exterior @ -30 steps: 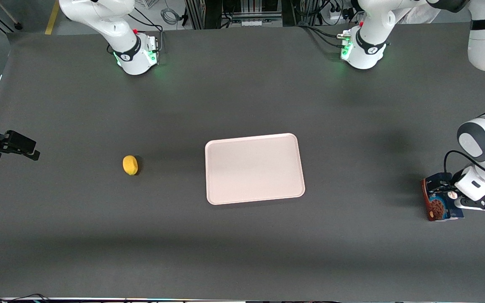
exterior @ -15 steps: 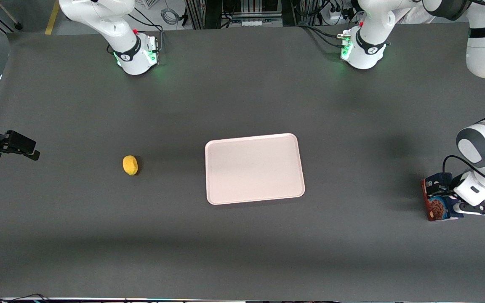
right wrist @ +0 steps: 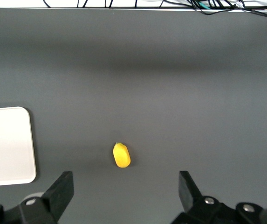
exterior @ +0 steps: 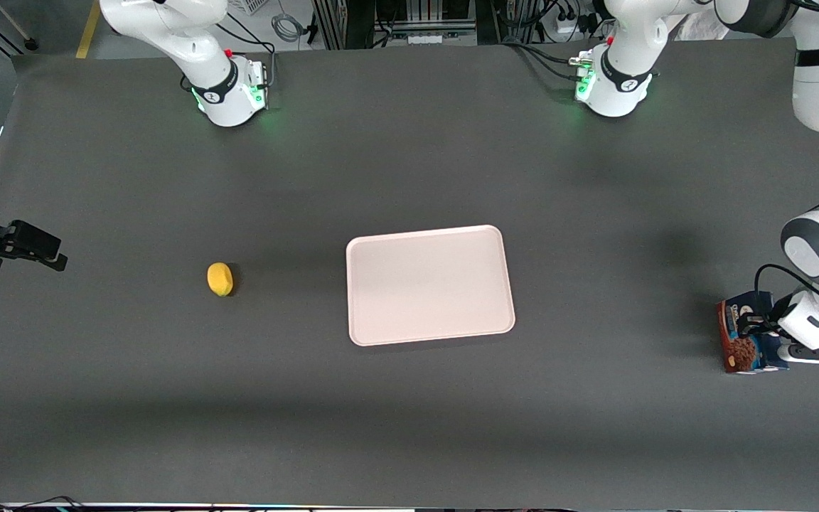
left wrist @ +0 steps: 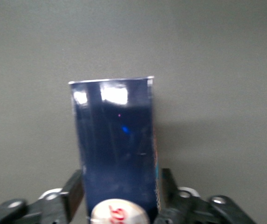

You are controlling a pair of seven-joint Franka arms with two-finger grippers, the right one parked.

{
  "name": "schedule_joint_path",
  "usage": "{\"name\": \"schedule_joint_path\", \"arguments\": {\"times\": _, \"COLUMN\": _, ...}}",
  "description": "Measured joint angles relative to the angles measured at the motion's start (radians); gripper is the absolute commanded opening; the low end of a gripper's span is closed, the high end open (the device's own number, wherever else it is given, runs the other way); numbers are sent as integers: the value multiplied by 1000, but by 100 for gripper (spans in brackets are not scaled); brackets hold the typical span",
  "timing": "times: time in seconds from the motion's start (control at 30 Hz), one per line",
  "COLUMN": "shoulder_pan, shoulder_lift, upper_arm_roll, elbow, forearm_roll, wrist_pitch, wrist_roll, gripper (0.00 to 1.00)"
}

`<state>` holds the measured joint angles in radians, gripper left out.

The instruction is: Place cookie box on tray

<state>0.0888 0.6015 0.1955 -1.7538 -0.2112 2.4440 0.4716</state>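
Observation:
The cookie box [exterior: 740, 348], a dark navy carton with a cookie picture, stands on the table at the working arm's end, near the table edge. My left gripper [exterior: 756, 331] is down over it. In the left wrist view the box [left wrist: 114, 130] sits between my fingers [left wrist: 75, 191], which press on its two sides, so the gripper [left wrist: 121, 189] is shut on it. The pale pink tray [exterior: 429, 284] lies flat in the middle of the table, far from the box toward the parked arm's end, with nothing on it. The tray also shows in the right wrist view [right wrist: 7, 144].
A small yellow rounded object [exterior: 220, 279] lies on the table between the tray and the parked arm's end; it also shows in the right wrist view [right wrist: 121, 155]. My two arms come in from opposite ends of the table.
My left gripper has settled lower around the box. The box has shifted slightly toward the working arm's end of the table.

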Motion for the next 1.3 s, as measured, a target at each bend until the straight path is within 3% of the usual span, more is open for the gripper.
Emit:
{"name": "schedule_joint_path", "arguments": {"times": 0.2, "shoulder_pan": -1, "shoulder_lift": 0, "upper_arm_roll": 0, "elbow": 1, "forearm_roll": -3, "wrist_pitch": -1, "wrist_roll": -2, "gripper": 21}}
{"name": "schedule_joint_path", "arguments": {"times": 0.33, "shoulder_pan": -1, "shoulder_lift": 0, "upper_arm_roll": 0, "elbow": 10, "forearm_roll": -3, "wrist_pitch": -12, "wrist_roll": -2, "gripper": 14}}
{"name": "schedule_joint_path", "arguments": {"times": 0.77, "shoulder_pan": -6, "shoulder_lift": -8, "upper_arm_roll": 0, "elbow": 120, "forearm_roll": -5, "wrist_pitch": -164, "wrist_roll": -3, "gripper": 14}}
{"name": "schedule_joint_path", "arguments": {"times": 1.07, "shoulder_pan": -6, "shoulder_lift": -76, "upper_arm_roll": 5, "elbow": 388, "forearm_roll": 1, "wrist_pitch": -531, "wrist_roll": -9, "gripper": 15}}
{"name": "schedule_joint_path", "arguments": {"times": 1.3, "shoulder_pan": -8, "shoulder_lift": -113, "upper_arm_roll": 11, "elbow": 569, "forearm_roll": 61, "wrist_pitch": -743, "wrist_roll": -78, "gripper": 15}}
